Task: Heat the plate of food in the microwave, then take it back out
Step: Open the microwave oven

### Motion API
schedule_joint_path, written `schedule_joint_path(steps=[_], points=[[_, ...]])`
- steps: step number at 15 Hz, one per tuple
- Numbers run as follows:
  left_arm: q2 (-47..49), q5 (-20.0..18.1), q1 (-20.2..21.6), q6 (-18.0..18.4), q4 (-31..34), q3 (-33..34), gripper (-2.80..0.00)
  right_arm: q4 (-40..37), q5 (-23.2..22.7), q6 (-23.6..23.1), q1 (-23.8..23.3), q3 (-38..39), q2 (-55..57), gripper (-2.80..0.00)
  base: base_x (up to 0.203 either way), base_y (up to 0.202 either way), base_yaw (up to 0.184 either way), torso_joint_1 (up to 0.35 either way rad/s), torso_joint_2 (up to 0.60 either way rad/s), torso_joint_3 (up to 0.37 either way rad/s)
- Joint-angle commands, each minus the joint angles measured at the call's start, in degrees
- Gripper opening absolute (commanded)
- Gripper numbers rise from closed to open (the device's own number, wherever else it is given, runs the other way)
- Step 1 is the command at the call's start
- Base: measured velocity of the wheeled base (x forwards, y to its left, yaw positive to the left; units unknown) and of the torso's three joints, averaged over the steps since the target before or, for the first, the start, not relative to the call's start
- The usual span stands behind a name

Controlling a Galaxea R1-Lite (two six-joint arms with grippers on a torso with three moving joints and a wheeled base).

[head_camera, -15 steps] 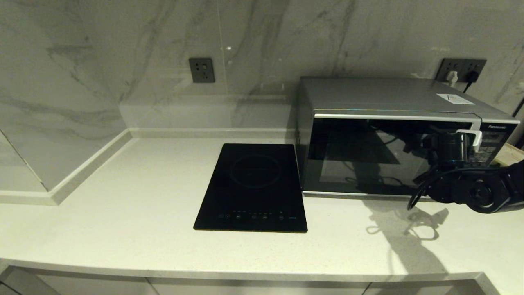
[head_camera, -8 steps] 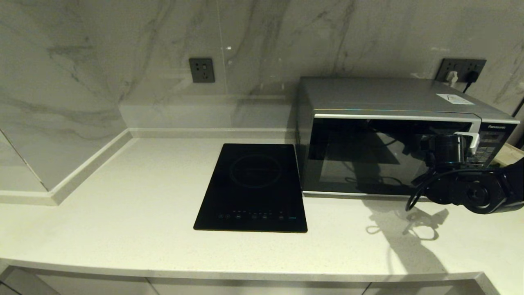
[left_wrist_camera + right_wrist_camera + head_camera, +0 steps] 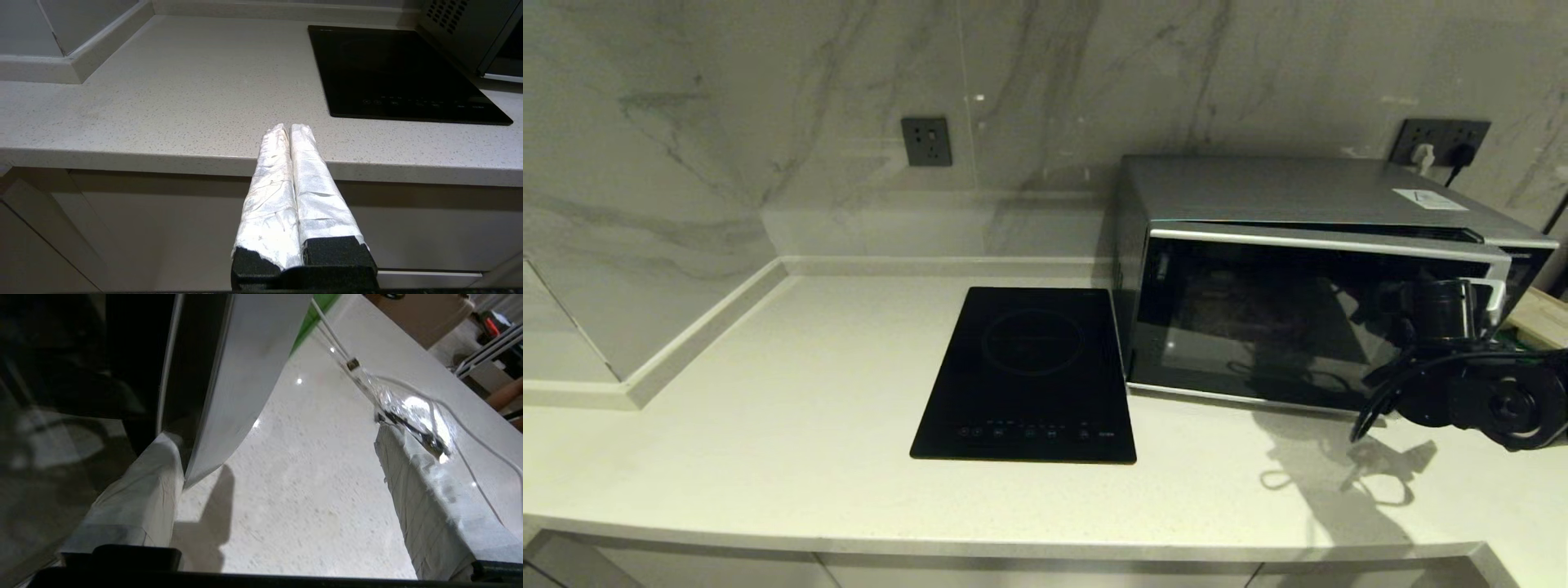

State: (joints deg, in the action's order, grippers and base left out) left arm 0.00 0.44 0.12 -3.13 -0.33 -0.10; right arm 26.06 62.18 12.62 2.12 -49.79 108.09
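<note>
Silver-trimmed, the microwave [image 3: 1307,278] door [image 3: 1298,327] now stands slightly ajar at its free edge, at three o'clock on the counter [image 3: 768,457], where it was flush a second ago. The right gripper [image 3: 282,486] hooks that edge with fingers [image 3: 139,506] spread wide, gripping nothing, while the left gripper [image 3: 291,139] hangs pressed shut at seven o'clock. With the plate of food faintly in view inside, unloading probably comes next.
</note>
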Motion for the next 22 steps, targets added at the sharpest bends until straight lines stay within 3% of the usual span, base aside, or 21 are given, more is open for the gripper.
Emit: schedule_joint_path(steps=[1, 4, 8, 9, 12, 15, 18, 22], points=[[0.0, 0.0, 0.1, 0.0, 0.0, 0.0, -2.80, 0.7, -0.4, 0.1, 0.1, 2.3, -3.1, 0.00, 0.000, 0.000, 0.000, 0.000, 0.00, 0.000], [0.0, 0.0, 0.1, 0.0, 0.0, 0.0, -2.80, 0.6, -3.8, -0.4, 2.3, 2.3, -2.9, 0.00, 0.000, 0.000, 0.000, 0.000, 0.00, 0.000], [0.0, 0.0, 0.1, 0.0, 0.0, 0.0, -2.80, 0.2, -12.1, -1.2, 9.7, 4.6, -8.8, 0.00, 0.000, 0.000, 0.000, 0.000, 0.00, 0.000], [0.0, 0.0, 0.1, 0.0, 0.0, 0.0, -2.80, -0.5, -14.6, -2.1, 11.5, 5.6, -11.1, -2.80, 0.000, 0.000, 0.000, 0.000, 0.00, 0.000], [0.0, 0.0, 0.1, 0.0, 0.0, 0.0, -2.80, -5.5, -20.4, -3.0, 17.7, 7.5, -20.0, -2.80, 0.000, 0.000, 0.000, 0.000, 0.00, 0.000], [0.0, 0.0, 0.1, 0.0, 0.0, 0.0, -2.80, -22.1, -25.5, -1.9, 20.5, 1.1, -28.3, -2.80, 0.000, 0.000, 0.000, 0.000, 0.00, 0.000], [0.0, 0.0, 0.1, 0.0, 0.0, 0.0, -2.80, -39.0, -30.1, 3.5, 17.8, -12.5, -30.1, -2.80, 0.000, 0.000, 0.000, 0.000, 0.00, 0.000], [0.0, 0.0, 0.1, 0.0, 0.0, 0.0, -2.80, -47.5, -35.8, 8.0, 10.6, -25.3, -24.8, -2.80, 0.000, 0.000, 0.000, 0.000, 0.00, 0.000]])
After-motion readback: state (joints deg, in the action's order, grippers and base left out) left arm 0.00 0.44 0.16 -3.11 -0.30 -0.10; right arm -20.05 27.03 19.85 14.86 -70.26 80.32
